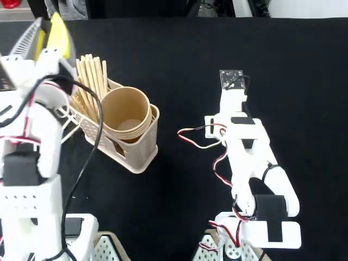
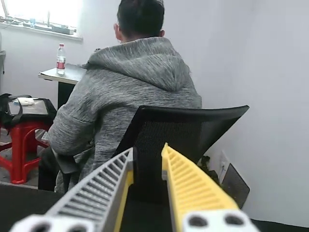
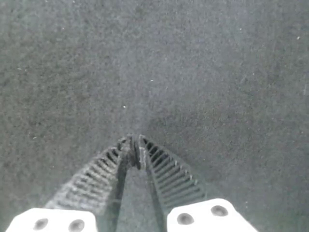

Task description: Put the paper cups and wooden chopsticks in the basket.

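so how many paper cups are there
2 at least: inner cup nested in outer cup, both in the basket beside the chopsticks; more may hide in the stack.

Daylight glares through the window (image 2: 41, 10); the table (image 1: 185, 49) lies evenly lit.

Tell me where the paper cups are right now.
In the high view, the paper cups sit nested inside the basket at the left of the table, beside the wooden chopsticks.
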`<state>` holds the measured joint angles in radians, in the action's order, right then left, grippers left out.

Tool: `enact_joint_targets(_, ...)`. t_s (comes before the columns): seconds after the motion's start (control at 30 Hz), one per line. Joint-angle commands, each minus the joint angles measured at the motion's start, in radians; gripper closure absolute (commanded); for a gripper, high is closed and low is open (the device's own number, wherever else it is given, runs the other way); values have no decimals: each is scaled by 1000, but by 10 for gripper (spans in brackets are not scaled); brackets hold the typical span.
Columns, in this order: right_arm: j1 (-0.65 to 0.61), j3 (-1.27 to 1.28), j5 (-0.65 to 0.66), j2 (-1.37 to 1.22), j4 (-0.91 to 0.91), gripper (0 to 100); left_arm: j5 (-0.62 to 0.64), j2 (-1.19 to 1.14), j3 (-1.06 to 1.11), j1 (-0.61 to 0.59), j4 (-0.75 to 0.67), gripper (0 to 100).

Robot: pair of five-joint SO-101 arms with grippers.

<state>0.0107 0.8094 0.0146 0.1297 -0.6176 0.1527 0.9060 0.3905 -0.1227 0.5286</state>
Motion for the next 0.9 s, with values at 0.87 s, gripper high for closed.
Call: enact_joint_targets(0.87,-14,-4,-2,22,35,985,-212,-1344,-1400,-355,1197,859)
